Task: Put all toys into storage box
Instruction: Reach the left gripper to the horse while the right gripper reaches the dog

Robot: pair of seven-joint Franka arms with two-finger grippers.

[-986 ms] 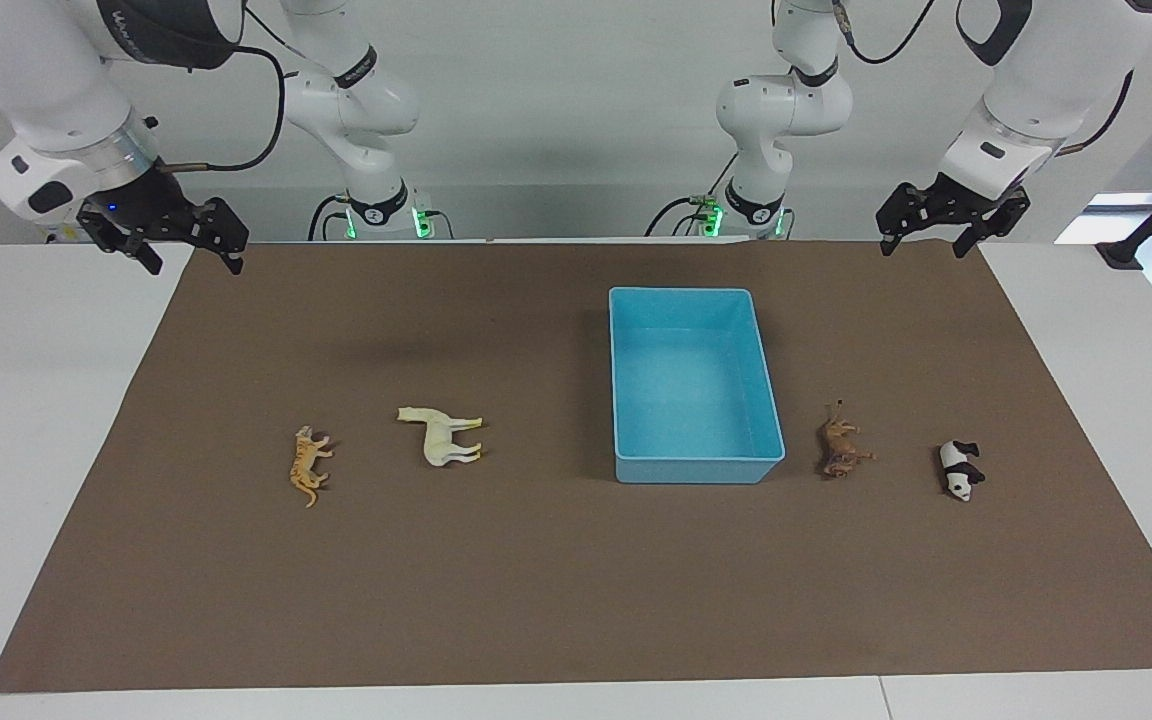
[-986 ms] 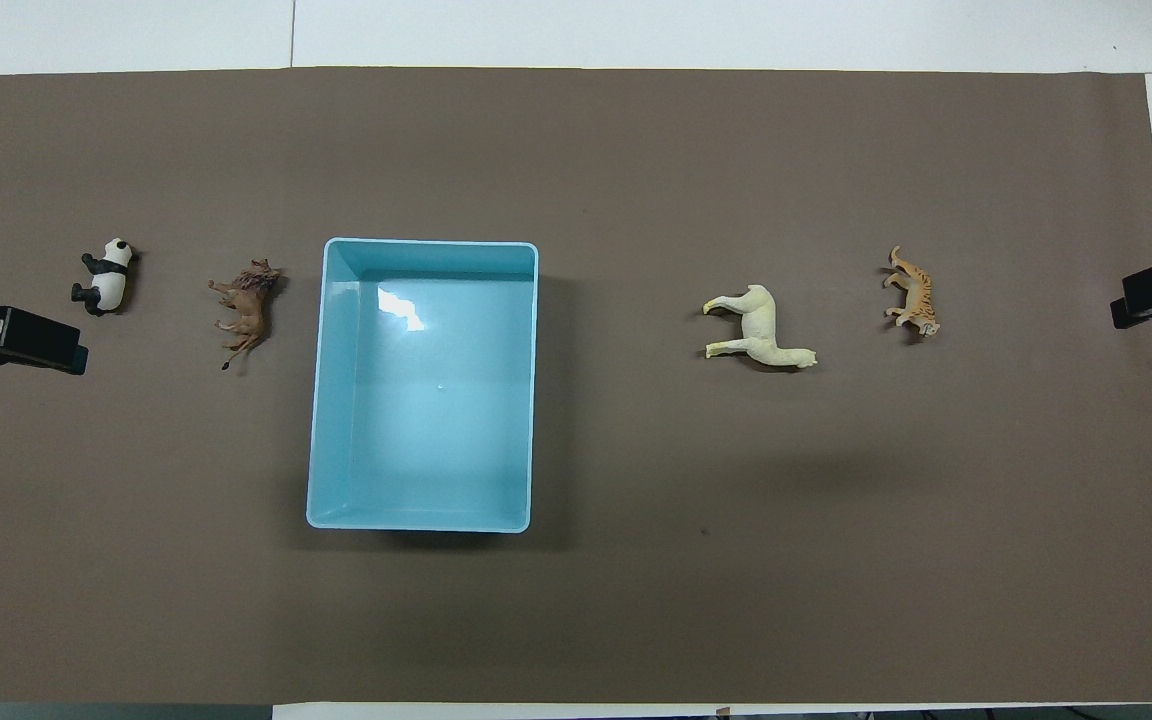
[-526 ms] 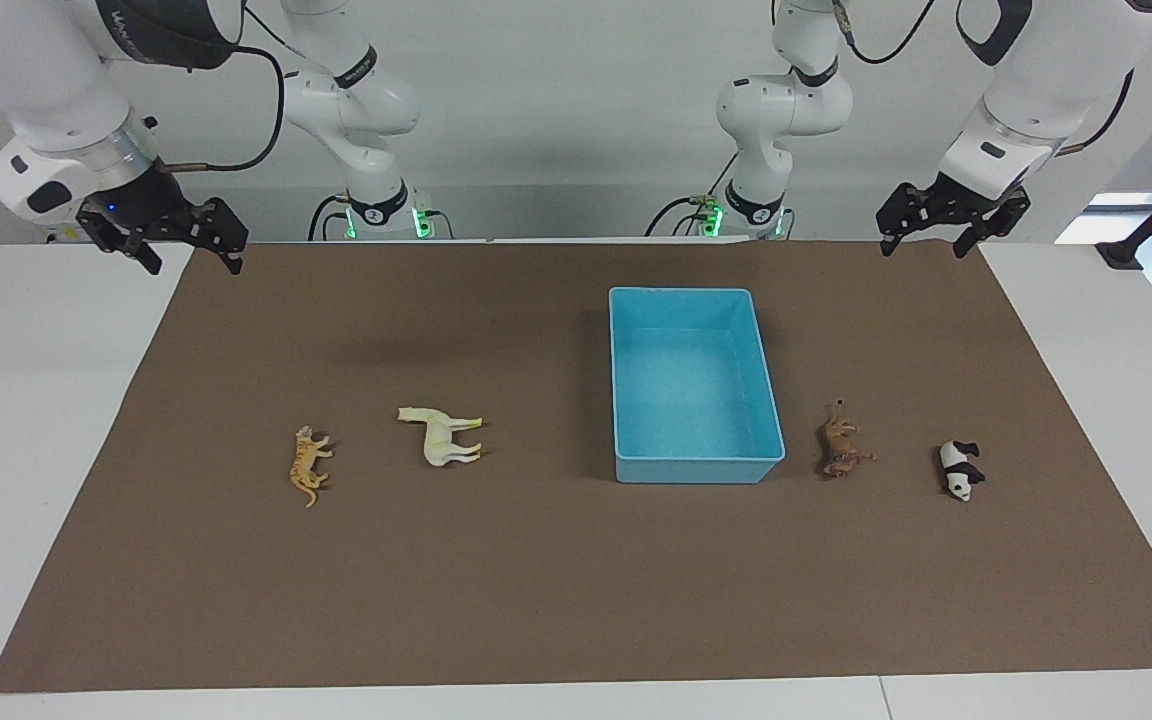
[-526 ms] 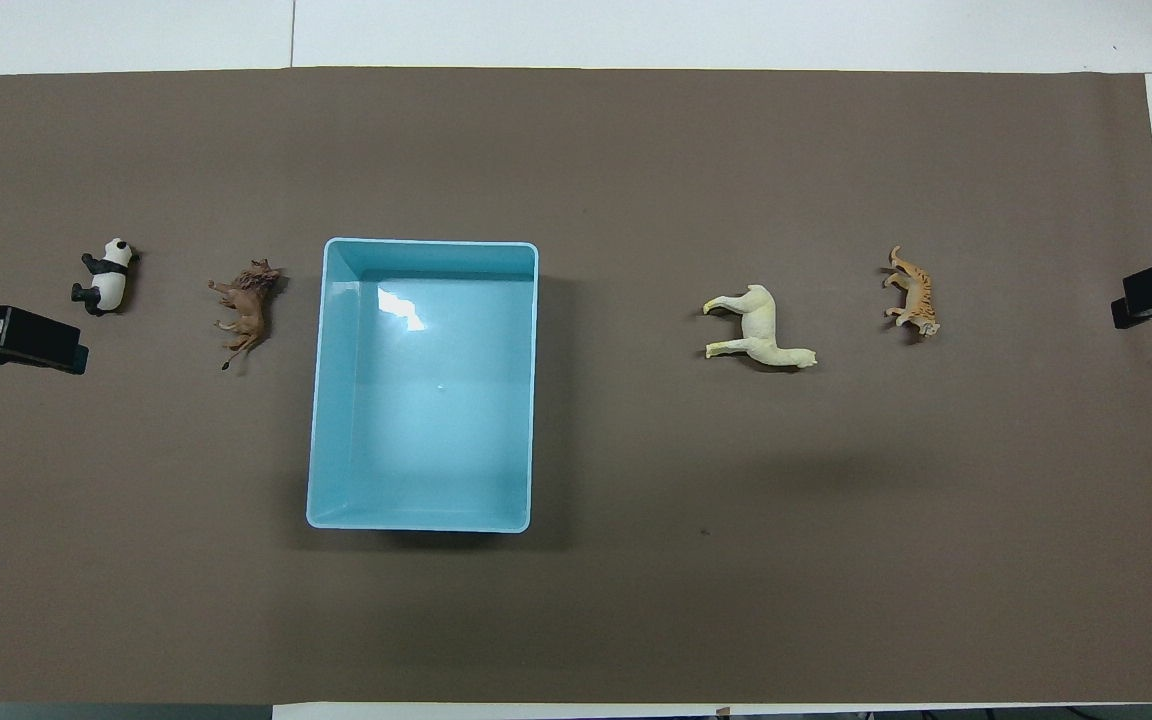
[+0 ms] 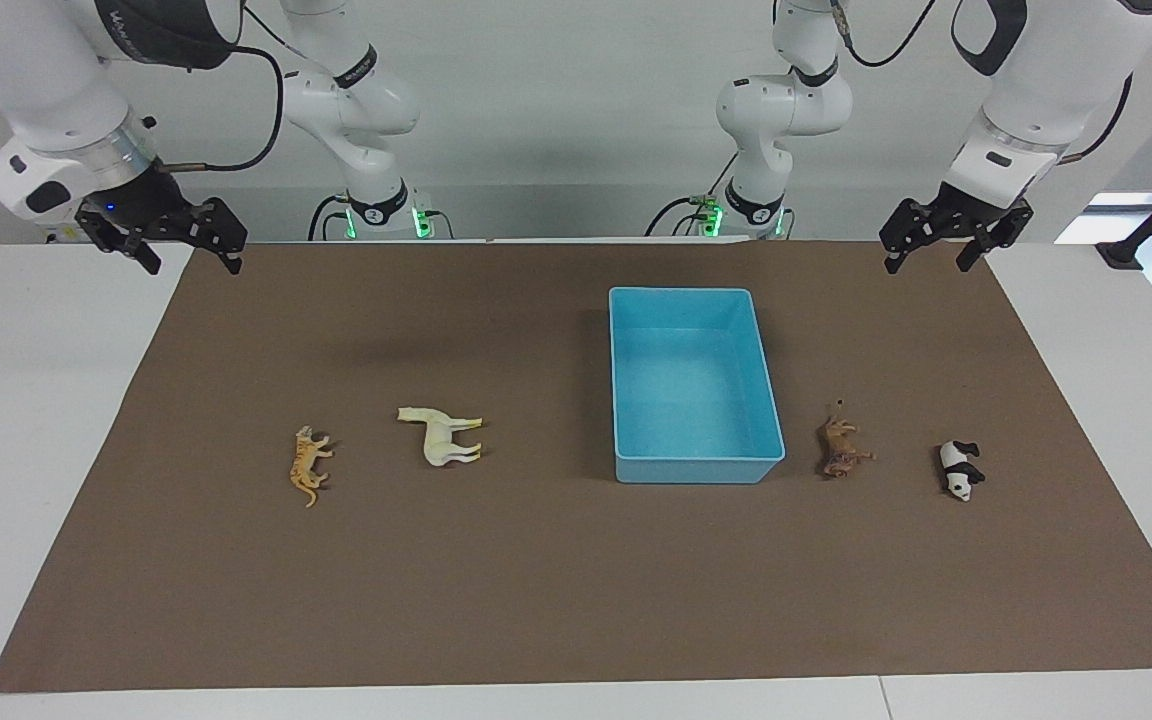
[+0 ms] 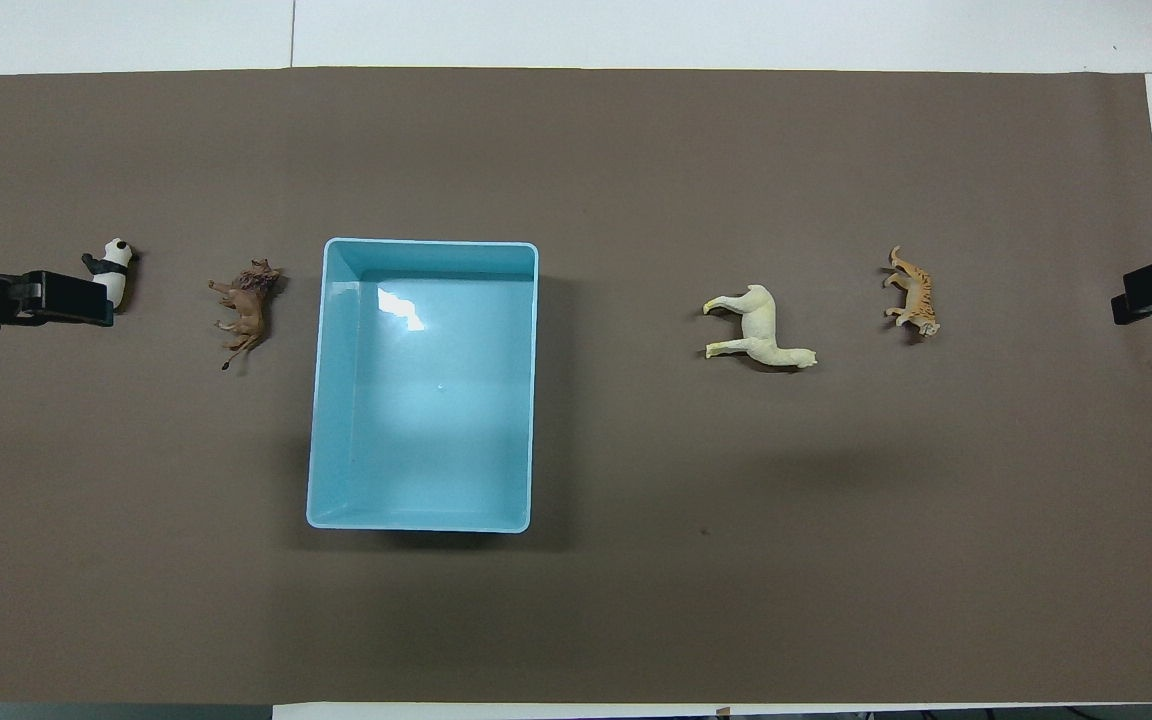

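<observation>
While my left gripper (image 5: 941,252) hangs spread over the mat's (image 5: 536,580) edge, my right gripper (image 5: 181,250) waits spread; box (image 5: 636,300) empty.

storage box (image 6: 424,500): glossy smooth plastic | mat (image 6: 836,560): matt brown | table (image 5: 36,400): smooth white

A robotics lab: two white arms (image 5: 356,110) at a mat-covered white table (image 5: 36,420).
</observation>
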